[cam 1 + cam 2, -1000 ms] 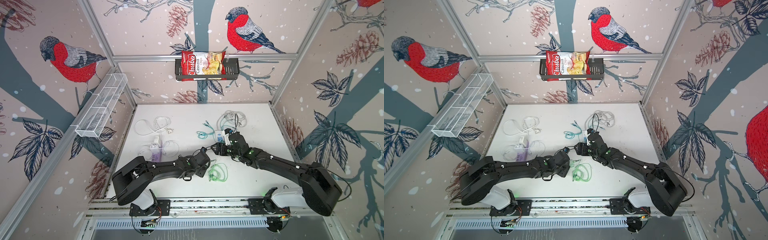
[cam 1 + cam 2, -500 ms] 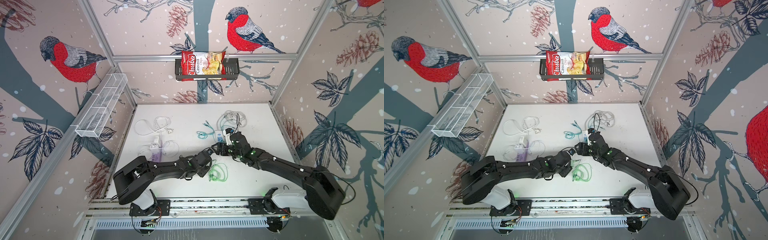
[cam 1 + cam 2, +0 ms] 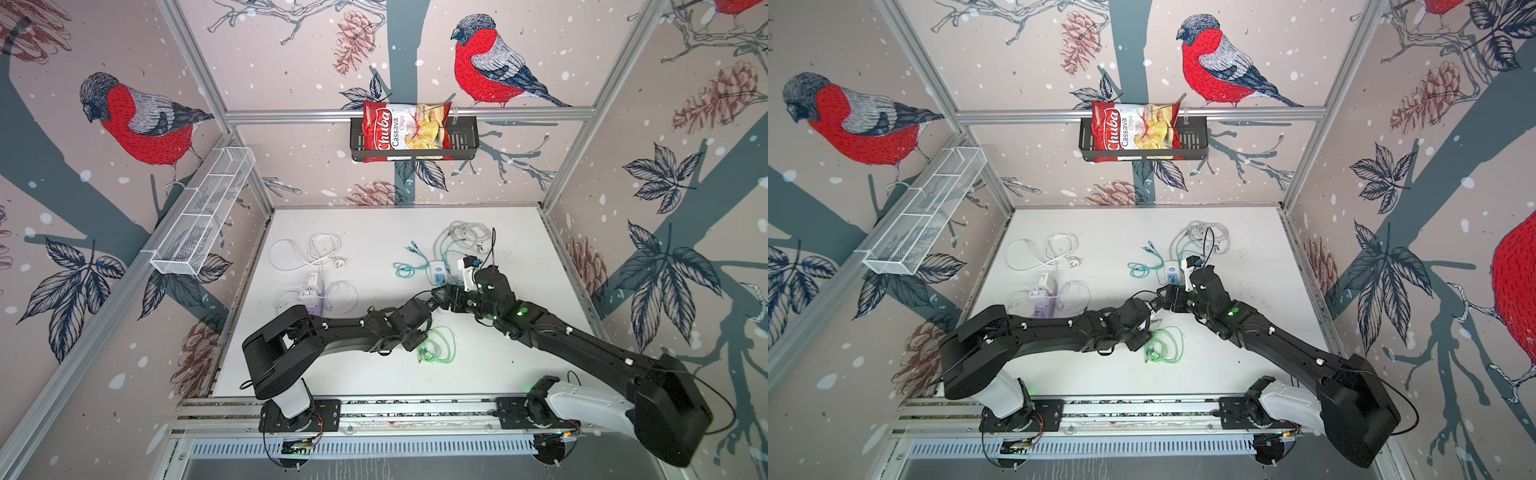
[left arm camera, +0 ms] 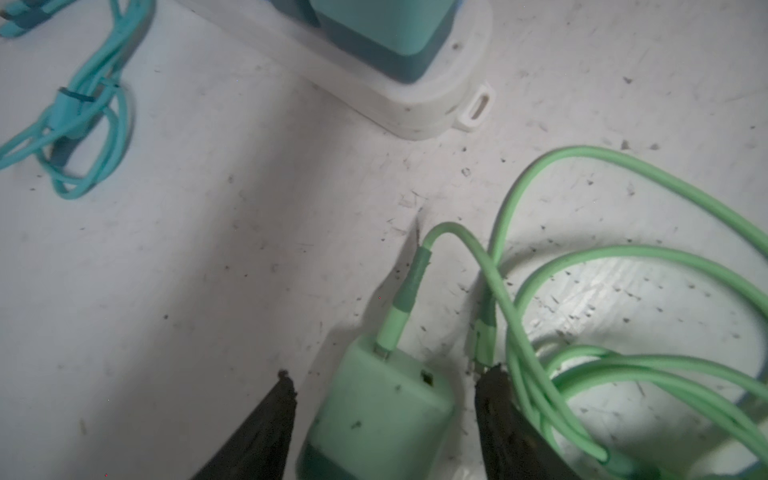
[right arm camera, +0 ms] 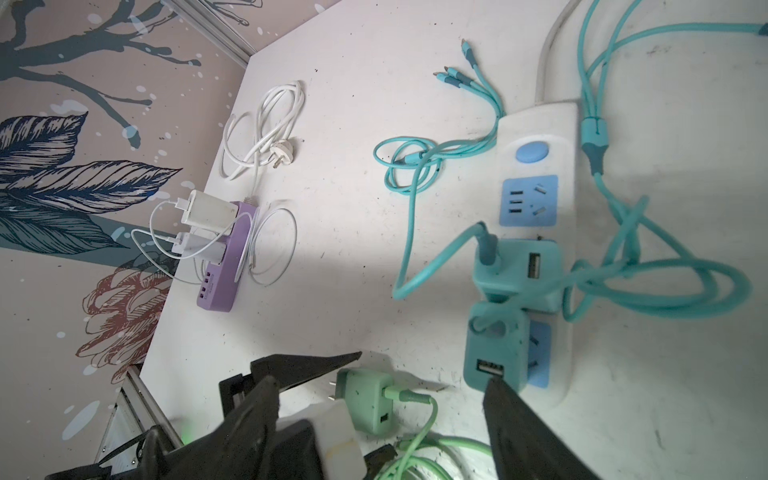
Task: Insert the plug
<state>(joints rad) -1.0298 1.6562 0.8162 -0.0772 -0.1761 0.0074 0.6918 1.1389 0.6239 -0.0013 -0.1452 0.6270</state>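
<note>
The pale green plug (image 4: 382, 415) lies on its side on the white table, its green cable (image 4: 623, 257) coiled beside it and also seen in both top views (image 3: 436, 345) (image 3: 1163, 343). My left gripper (image 4: 389, 371) (image 3: 434, 305) is open, a finger on each side of the plug with a gap at both. In the right wrist view the plug (image 5: 370, 399) shows its two prongs pointing away from the white power strip (image 5: 536, 124) (image 4: 415, 104). The strip holds two teal chargers (image 5: 515, 270) and a free blue socket (image 5: 528, 199). My right gripper (image 5: 380, 378) (image 3: 446, 293) hovers open just above, holding nothing.
A purple power strip (image 5: 216, 282) with white chargers and a coiled white cable (image 5: 266, 124) lie at the left. Teal cables (image 5: 415, 166) spread around the white strip. On the back wall hangs a black basket (image 3: 465, 141) with a chips bag; a white wire shelf (image 3: 203, 216) is on the left wall.
My left gripper has crept a little to the right, closer to the right gripper. Both grippers stay open and the right arm has shifted to the right and slightly up.
</note>
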